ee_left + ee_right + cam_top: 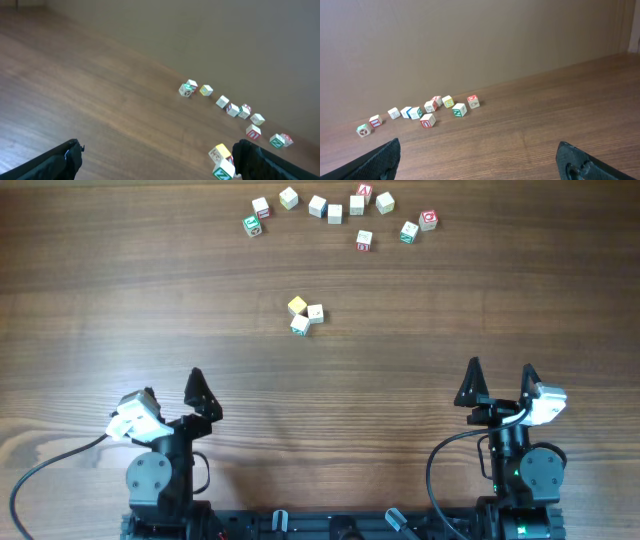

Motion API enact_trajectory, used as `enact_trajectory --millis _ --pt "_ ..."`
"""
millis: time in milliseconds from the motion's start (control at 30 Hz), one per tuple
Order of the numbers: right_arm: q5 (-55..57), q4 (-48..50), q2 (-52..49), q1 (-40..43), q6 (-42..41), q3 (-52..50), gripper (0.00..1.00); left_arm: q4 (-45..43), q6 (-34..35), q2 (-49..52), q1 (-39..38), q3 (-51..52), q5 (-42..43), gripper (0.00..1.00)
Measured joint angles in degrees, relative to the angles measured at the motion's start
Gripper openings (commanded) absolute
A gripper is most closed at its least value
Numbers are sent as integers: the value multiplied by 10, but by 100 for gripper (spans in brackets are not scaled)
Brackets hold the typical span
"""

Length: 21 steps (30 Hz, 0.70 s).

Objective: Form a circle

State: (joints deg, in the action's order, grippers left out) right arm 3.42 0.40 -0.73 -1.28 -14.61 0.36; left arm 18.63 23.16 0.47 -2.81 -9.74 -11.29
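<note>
The circle [305,315], just three clustered letter cubes at the centre of the table [100,300], could scatter if a newly placed cube nudges it. The spare cubes [335,212] lie well apart at the far edge. The left gripper [170,395] and right gripper [500,375] gape, empty.

Smooth wood-grain table [120,310], faint sheen; circle [306,314] of pale matt wooden cubes

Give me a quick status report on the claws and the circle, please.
Open and empty: left claw, right claw, both near side. The circle unfinished, three cubes huddled mid-table. Other cubes loose at far side. Nothing in the way.
</note>
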Motion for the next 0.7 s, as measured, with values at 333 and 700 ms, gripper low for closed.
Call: enact_trajectory --millis 333,700 --pt "0 0 0 0 0 0 100 -109 0 0 0 60 0 100" --pt "0 0 0 0 0 0 100 -152 0 0 0 89 0 100"
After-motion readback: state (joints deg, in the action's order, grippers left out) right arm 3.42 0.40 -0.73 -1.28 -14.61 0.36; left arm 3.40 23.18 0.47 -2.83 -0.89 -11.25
